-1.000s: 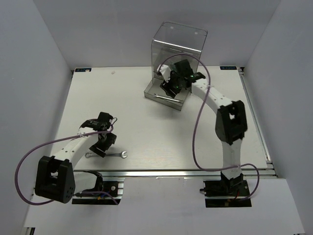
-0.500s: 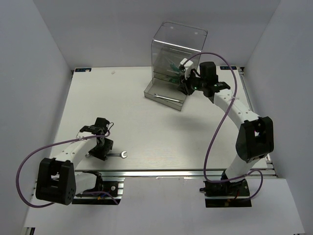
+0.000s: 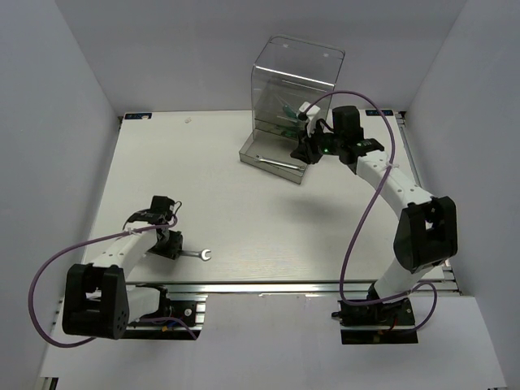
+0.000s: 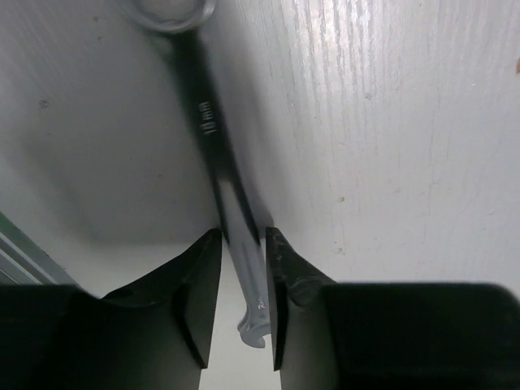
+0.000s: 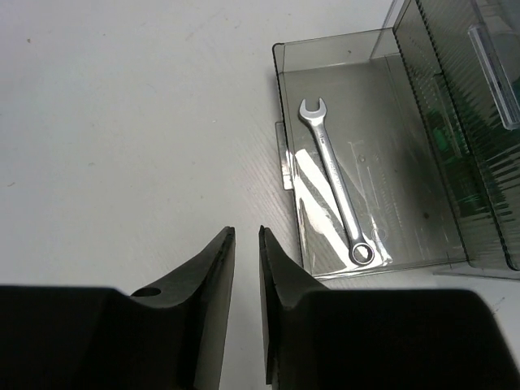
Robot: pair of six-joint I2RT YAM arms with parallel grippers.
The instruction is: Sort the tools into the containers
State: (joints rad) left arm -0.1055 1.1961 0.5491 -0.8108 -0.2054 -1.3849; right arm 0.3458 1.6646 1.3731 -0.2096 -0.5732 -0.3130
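Left arm (image 3: 122,246) and right arm (image 3: 388,179): white tubular links, boxy black joint housings (image 3: 422,231), black bases (image 3: 378,313). Purple cable (image 3: 34,288) loops loose along each. Left gripper (image 4: 244,236) and right gripper (image 5: 246,231): matte black wedge fingers (image 4: 195,284), round hole in one right finger.

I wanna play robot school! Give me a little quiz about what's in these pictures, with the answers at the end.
1. True or false: the pulled-out drawer has a silver wrench lying in it.
2. Which gripper has its fingers on either side of the other wrench, the one lying on the table?
3. What colour shows on the tools seen through the clear cabinet? A red, B green, C yellow.

Key
1. True.
2. The left gripper.
3. B.
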